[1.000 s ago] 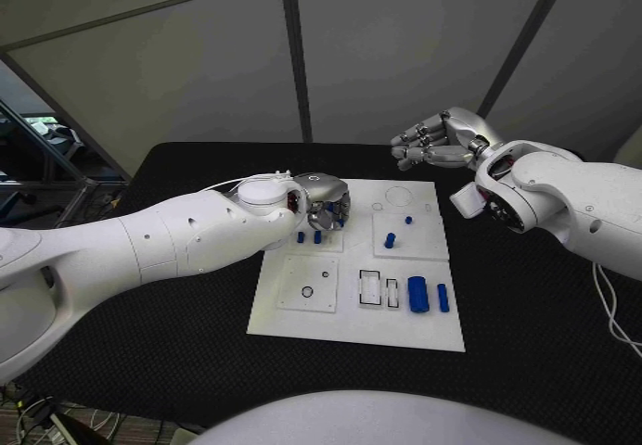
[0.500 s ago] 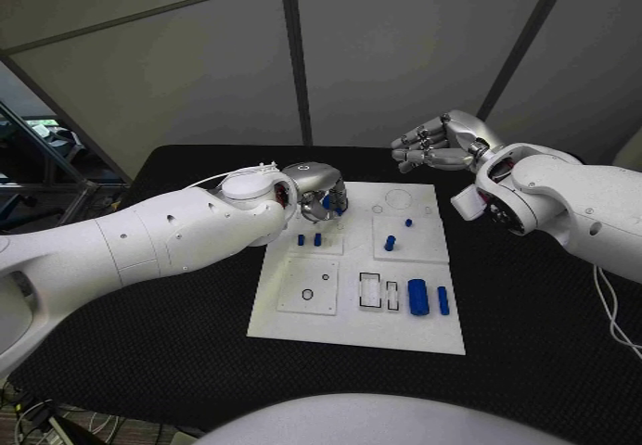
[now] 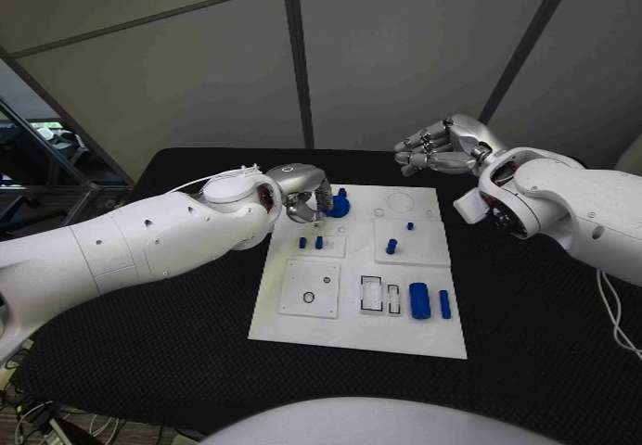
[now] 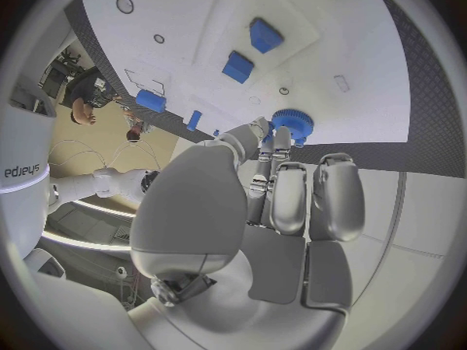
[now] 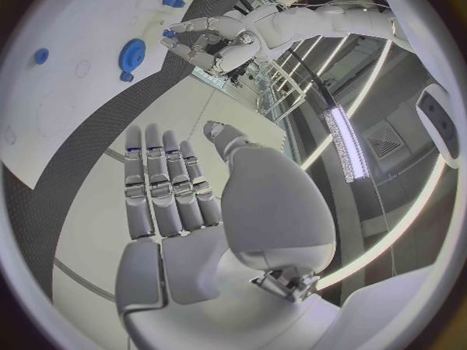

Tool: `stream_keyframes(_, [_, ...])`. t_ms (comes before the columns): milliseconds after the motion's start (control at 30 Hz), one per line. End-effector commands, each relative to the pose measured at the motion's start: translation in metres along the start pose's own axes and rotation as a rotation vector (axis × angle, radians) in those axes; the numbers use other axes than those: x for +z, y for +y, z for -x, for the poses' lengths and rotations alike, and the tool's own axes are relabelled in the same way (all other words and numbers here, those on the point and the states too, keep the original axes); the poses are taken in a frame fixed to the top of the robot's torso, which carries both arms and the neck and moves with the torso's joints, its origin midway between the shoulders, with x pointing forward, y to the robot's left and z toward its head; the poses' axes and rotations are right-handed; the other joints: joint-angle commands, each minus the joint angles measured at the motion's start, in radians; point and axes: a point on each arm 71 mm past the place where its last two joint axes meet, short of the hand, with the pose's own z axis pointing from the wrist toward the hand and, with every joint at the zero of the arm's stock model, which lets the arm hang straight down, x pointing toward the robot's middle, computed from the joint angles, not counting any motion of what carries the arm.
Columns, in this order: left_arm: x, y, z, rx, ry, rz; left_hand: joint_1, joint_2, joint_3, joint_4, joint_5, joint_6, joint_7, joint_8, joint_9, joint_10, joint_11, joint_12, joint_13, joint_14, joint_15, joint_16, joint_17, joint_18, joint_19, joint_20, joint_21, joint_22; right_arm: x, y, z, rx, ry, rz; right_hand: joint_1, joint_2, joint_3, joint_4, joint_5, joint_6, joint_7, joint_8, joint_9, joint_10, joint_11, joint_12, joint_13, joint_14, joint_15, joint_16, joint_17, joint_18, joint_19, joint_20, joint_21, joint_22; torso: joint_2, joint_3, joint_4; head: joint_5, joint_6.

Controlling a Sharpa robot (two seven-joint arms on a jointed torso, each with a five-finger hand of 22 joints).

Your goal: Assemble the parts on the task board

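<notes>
Between the fingertips of your left hand point(image 3: 311, 197) sits a small blue piece, with a blue toothed wheel point(image 3: 338, 206) just beyond them; the wrist camera shows the fingers point(image 4: 290, 180) pinching that piece, with the rest of the hand curled close behind it. From the head camera, this hand hangs over the far left corner of the white board point(image 3: 351, 326), at about eleven o'clock from the board's middle, and the wheel is just off the fingers at their three o'clock side. You cannot tell from these pictures whether the piece touches the board or is held just above it.

Your right hand point(image 3: 442, 146) is well apart from the board, beyond its far right corner, at about one o'clock from the middle. Its fingers point(image 5: 163, 187) lie straight and side by side, pressed close together, with the thumb apart, and they hold nothing.

On the board you have two short blue pegs point(image 3: 311, 243) standing just below the left hand, a slanted blue peg point(image 3: 391, 246) and a small blue stud point(image 3: 409, 225) at the middle right, and at about four o'clock a thick blue cylinder point(image 3: 420, 299) with a thinner blue rod point(image 3: 442, 303) just beside it. Two outlined slots point(image 3: 380, 293) lie next to the cylinder at its nine o'clock side. All of it rests on the black table point(image 3: 160, 343).
</notes>
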Motion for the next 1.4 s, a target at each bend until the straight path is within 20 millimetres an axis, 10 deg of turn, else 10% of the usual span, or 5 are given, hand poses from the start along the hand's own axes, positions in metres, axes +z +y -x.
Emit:
stream_keyframes(33, [-0.002,0.003,-0.002,-0.003,0.017,0.017,-0.009,0.001,0.002,-0.004,0.001,0.003,0.004,-0.005,0.001,0.008,0.002,-0.006,-0.001,0.024,0.007,0.005,-0.001,-0.063,-0.002,0.004,-0.001,0.070,0.000,0.001,0.001,0.000,0.000,0.012,0.003,0.006,0.000,-0.006,0.005,0.003,0.001,0.003,0.001,-0.007,-0.002,0.005,-0.001,-0.003,-0.002,-0.003,-0.002,0.011,0.008,-0.002,-0.003,-0.001,0.000,-0.0004,-0.0005,0.004,0.000])
stream_keyframes(1400, [-0.003,0.017,-0.014,-0.001,0.106,0.076,-0.014,-0.002,0.000,-0.004,0.001,0.006,0.004,-0.008,0.001,0.012,0.003,-0.012,-0.001,0.023,0.008,0.005,-0.003,-0.063,-0.003,0.005,-0.003,0.069,0.001,0.002,0.000,-0.001,0.002,0.013,0.003,0.006,0.000,-0.006,0.005,0.003,0.001,0.003,0.001,-0.007,-0.002,0.005,-0.001,-0.003,-0.002,-0.003,-0.002,0.011,0.008,-0.002,-0.003,-0.001,0.001,-0.0007,-0.0022,0.010,-0.003])
